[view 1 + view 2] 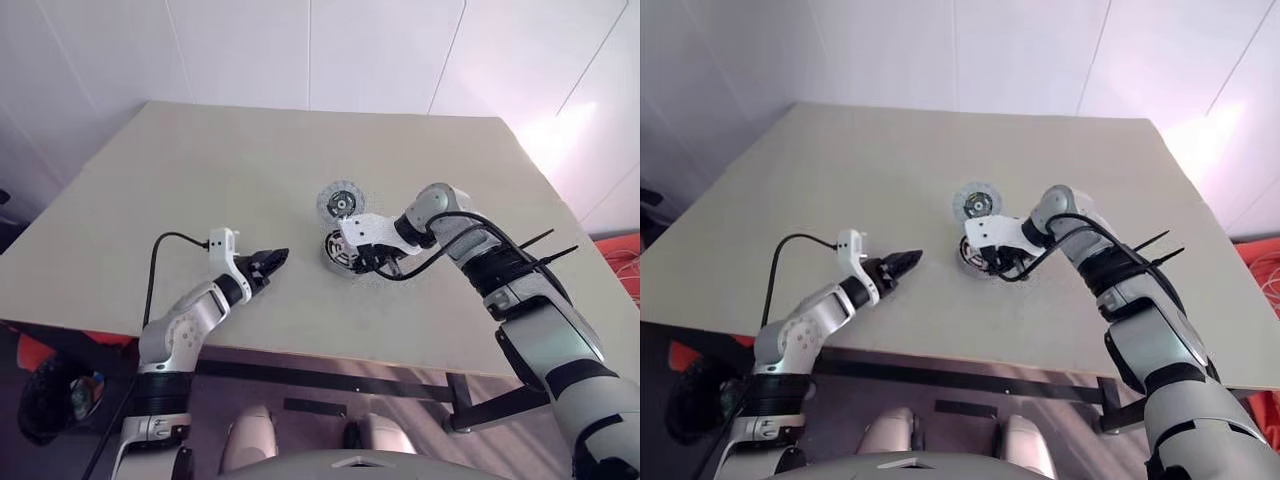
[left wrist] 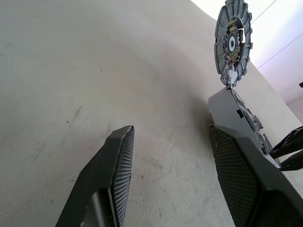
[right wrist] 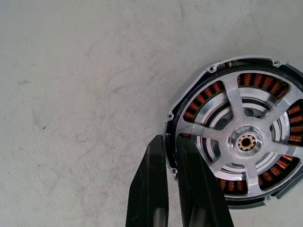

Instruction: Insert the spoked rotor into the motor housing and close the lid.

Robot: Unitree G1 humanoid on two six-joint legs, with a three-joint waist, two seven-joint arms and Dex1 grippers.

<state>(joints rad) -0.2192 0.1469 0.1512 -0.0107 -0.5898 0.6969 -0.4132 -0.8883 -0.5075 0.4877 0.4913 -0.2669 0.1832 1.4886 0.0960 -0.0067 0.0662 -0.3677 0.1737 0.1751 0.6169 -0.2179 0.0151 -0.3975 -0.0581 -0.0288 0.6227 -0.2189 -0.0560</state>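
A pale beige desk [image 1: 250, 180] is standing against white wall panels [image 1: 300, 50]. On it, the motor housing [image 3: 236, 137] is holding the spoked rotor [image 3: 246, 142] inside its copper windings. The lid [image 1: 339, 203] is standing open at the housing's far edge. The right gripper [image 3: 173, 151], jaws closed, is touching the housing rim. The left gripper [image 1: 270, 262] is hovering nearby, jaws apart, empty.
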